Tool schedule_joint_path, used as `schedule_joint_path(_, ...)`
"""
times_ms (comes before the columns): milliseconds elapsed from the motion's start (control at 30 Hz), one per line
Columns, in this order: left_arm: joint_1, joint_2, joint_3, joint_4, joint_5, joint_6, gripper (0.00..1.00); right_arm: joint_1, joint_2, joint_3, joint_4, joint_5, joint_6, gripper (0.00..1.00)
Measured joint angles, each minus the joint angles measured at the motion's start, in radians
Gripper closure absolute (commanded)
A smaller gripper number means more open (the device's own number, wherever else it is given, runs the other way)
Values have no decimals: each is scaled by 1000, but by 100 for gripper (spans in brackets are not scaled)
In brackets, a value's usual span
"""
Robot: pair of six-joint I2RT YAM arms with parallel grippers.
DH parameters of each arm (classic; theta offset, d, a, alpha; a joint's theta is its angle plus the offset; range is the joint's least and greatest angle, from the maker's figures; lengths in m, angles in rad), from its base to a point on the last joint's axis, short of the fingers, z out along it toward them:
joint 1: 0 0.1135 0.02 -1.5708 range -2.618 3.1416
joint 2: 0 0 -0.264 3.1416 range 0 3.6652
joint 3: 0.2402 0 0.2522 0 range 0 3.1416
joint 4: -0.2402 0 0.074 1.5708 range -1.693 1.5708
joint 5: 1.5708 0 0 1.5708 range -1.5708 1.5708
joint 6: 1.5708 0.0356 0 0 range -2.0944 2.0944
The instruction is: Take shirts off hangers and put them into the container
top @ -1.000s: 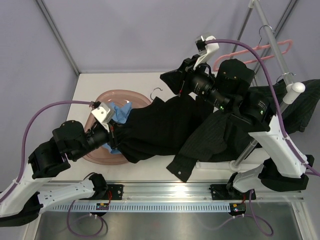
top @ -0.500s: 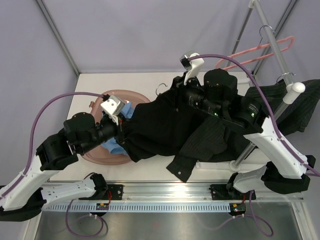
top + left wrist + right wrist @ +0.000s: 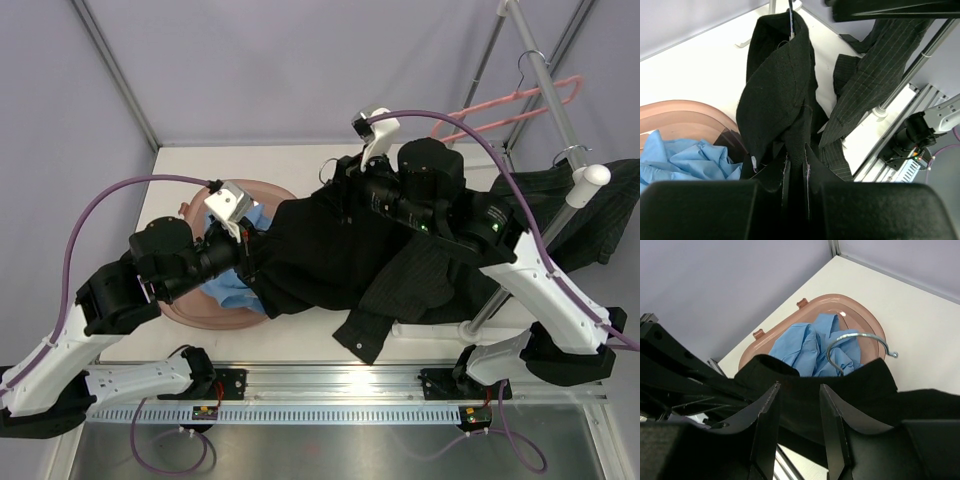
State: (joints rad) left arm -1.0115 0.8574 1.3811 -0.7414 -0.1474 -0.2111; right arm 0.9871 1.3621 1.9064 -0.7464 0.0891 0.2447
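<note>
The black shirt [image 3: 330,245] is pinched at one end by the left end effector [image 3: 795,172], whose fingers are pressed together on a fold of cloth just beside the container [image 3: 190,312]. It is probably held there so that the cloth is anchored while the hanger is worked out at the other end. The right end effector [image 3: 799,387] is spread with nothing gripped, just short of the collar, from which the silver hook [image 3: 860,334] projects (the hanger's body is hidden inside the cloth). The shirt's long axis is drawn across the worktop [image 3: 200,180] from the left end effector away and to the right, with collar and hook at the far end. The hook is arched toward the container, where a blue shirt [image 3: 810,342] is already bunched. A pinstriped shirt [image 3: 425,275] is draped against the black one's right side.
</note>
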Motion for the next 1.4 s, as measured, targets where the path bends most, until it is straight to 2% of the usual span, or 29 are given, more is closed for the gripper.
schedule_joint_path(500,0,-11,-1,10,35,0,100,0,70,56,-2,57,-41,52)
schedule_joint_path(767,0,-37,-1,10,49,0,100,-2,78,83,-2,84,-61,55)
schedule_joint_path(900,0,-39,-2,11,63,0,100,-8,102,101,-1,83,-66,66)
schedule_joint_path(933,0,-39,-2,11,66,-1,100,-9,110,106,0,82,-66,89)
schedule_joint_path(967,0,-38,-2,11,66,-1,100,-9,118,111,0,80,-72,100)
schedule_joint_path(1033,0,-35,-3,10,65,-4,100,-8,131,117,0,78,-75,100)
schedule_joint_path(1067,0,-35,-4,10,65,-6,96,-8,134,117,0,77,-76,100)
schedule_joint_path(1100,0,-35,-5,10,63,-8,75,-8,135,117,0,78,-76,100)
schedule_joint_path(1167,0,-33,-6,15,65,-13,72,-8,135,118,-5,87,-82,100)
schedule_joint_path(1233,0,-32,-7,20,65,-18,63,-9,137,128,-20,102,-85,100)
schedule_joint_path(1400,0,-63,-52,23,68,-45,60,-10,161,249,-111,155,-120,100)
